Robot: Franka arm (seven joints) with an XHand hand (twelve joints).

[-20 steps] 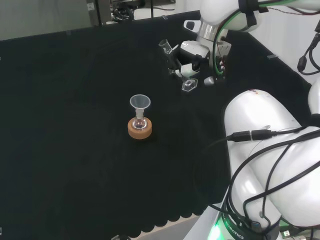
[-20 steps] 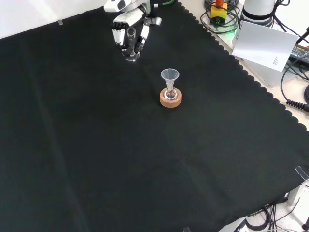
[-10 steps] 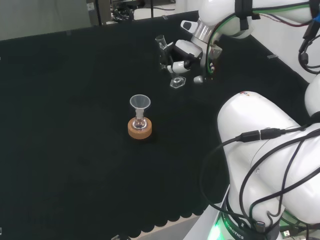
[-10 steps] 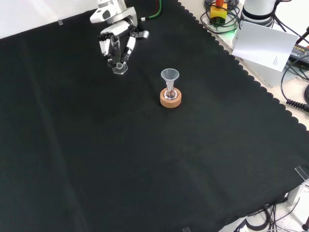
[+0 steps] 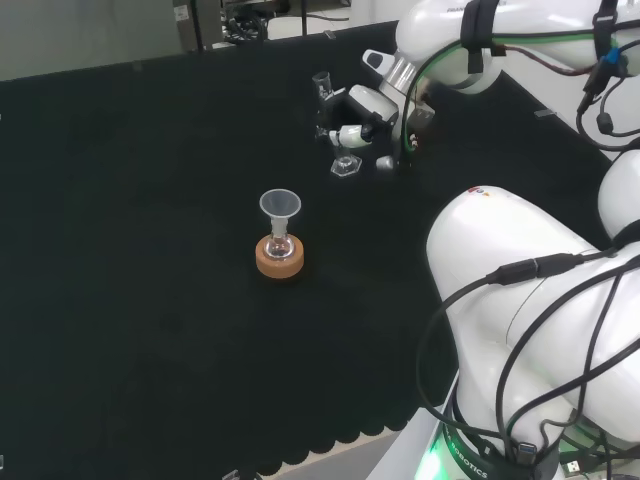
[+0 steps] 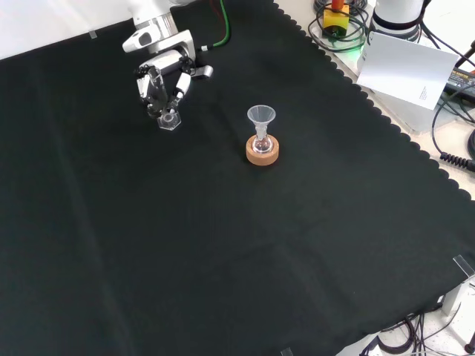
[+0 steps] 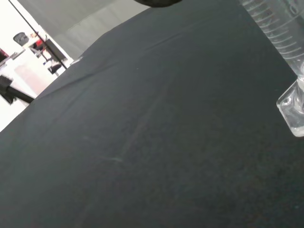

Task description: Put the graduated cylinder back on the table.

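A clear graduated cylinder (image 5: 334,125) with a hexagonal foot stands nearly upright in the hand (image 5: 362,108), far across the cloth in the head view. Curled fingers (image 6: 158,81) wrap its tube in the front view, and its foot (image 6: 169,122) is at or just above the cloth; contact cannot be told. The wrist view has the marked tube and foot of the cylinder (image 7: 289,66) close up over the black cloth (image 7: 142,133).
A clear funnel (image 5: 280,207) sits in a small flask on a cork ring (image 5: 280,259) mid-cloth, nearer the camera than the hand in the head view. In the front view the funnel (image 6: 261,116) stands to the right of the hand in the picture. The arm's white links (image 5: 520,290) rise at right.
The hand has carried the cylinder leftward in both views, and lower in the front view, bringing its foot down toward the cloth. The funnel and cork ring have stayed put.
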